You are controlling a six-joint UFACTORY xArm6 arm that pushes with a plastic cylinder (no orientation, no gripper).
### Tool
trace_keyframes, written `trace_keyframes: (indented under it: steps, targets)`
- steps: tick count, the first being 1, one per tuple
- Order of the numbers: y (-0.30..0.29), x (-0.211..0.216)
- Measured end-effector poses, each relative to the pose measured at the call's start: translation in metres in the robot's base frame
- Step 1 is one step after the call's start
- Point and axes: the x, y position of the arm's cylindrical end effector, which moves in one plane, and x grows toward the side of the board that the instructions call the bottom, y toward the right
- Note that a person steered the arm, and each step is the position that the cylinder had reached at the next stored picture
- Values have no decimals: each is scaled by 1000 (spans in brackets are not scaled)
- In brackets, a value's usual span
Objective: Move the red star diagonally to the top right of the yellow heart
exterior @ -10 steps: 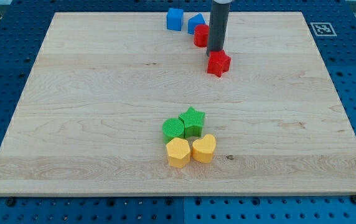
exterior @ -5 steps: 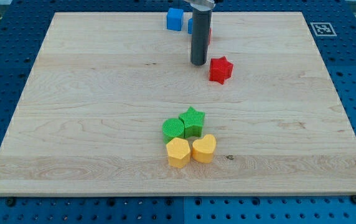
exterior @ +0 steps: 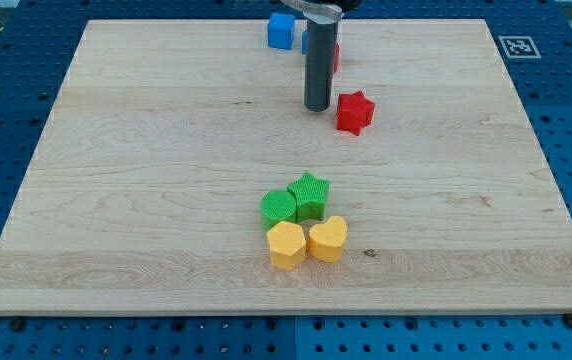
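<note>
Wooden board (exterior: 146, 200) on a blue pegboard table (exterior: 6, 60); marker tag (exterior: 517, 45) at board's top-right corner. Near the view's top: blue cube (exterior: 281, 30), plus another blue block (exterior: 306, 38) and a red block (exterior: 335, 55), both mostly hidden behind the rod, shapes unclear. Lower centre cluster, all touching: green star (exterior: 312, 195), green block (exterior: 278, 207) to its left, yellow block (exterior: 286, 245) below that, yellow heart (exterior: 327, 239) on cluster's right. Between red star (exterior: 354, 111) and the heart: bare board, nothing in the way.

No gripper, just a rod, so nothing held. My tip (exterior: 317, 107) is down on the board, just left of the red star, small gap, not touching. Red star sits well above the heart and slightly to the view's right.
</note>
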Motion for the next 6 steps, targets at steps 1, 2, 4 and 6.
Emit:
trace_keyframes:
  steps: [1, 2, 4, 6]
  targets:
    - [14, 2]
    - [23, 14]
    - [49, 23]
    - [105, 38]
